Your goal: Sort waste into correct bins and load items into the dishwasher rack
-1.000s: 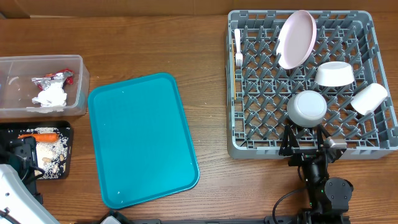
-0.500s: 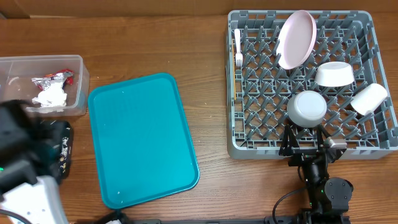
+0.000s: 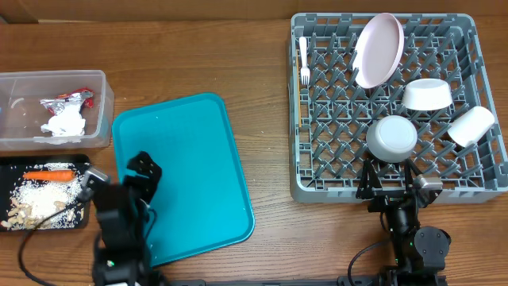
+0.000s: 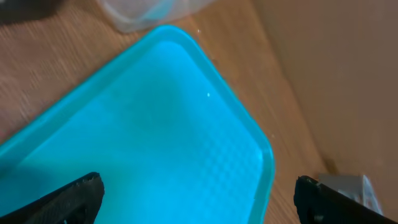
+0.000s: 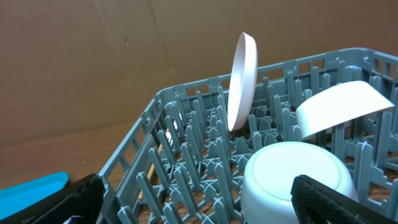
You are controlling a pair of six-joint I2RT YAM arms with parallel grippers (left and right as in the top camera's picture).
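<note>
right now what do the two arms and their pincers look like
Both arms are black. The left arm trails a thin dark cable; the right arm has a rounded joint housing. Each carries a small silver-grey block. The left pincer and right pincer have black, rough-edged fingers.

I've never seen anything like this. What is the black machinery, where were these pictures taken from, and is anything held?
Two robot arms work at a table. One picture looks down from above; the other two come from a camera on each wrist, whose dark corner tips are fingers. The left end effector hangs over a teal tray, the right end effector at the near edge of the grey rack. Both are open, holding nothing. The rack carries a plate, a bowl, a second bowl, a cup and a fork. A clear tub holds a napkin and foil wrapper; a black tray holds a carrot and crumbs.
</note>
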